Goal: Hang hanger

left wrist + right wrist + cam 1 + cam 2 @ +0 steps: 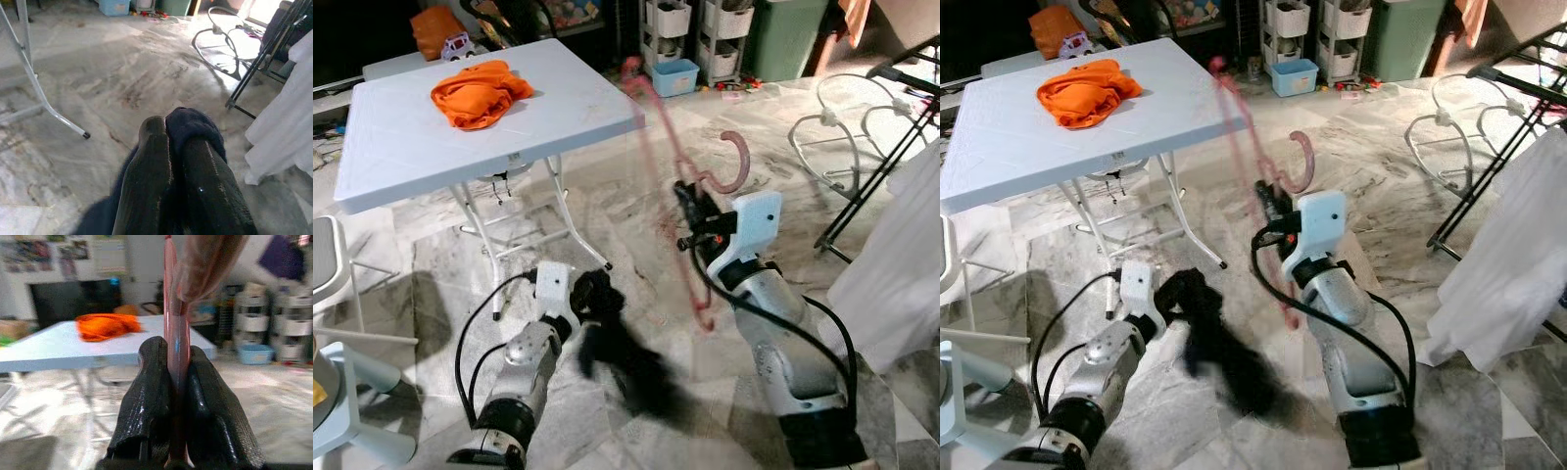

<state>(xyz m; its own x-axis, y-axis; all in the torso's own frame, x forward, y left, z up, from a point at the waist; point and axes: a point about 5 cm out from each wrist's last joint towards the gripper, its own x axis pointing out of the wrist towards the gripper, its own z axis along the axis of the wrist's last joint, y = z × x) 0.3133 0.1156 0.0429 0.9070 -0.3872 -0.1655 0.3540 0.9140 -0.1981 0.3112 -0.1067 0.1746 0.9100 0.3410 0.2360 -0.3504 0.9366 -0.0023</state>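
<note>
Right gripper (688, 201) clamps pink hanger (674, 147), frame centre | left gripper (597, 294) grips dark garment (631, 362), lower centre

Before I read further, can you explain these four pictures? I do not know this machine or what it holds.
It is a humanoid robot with two silver arms. Two pictures come from its head camera, looking down; two come from cameras on its wrists. The right gripper is shut on a pink hanger, raised in the air. The left gripper is shut on a dark garment that hangs toward the floor. On the white table lies an orange cloth. A white cloth hangs at the right.
</note>
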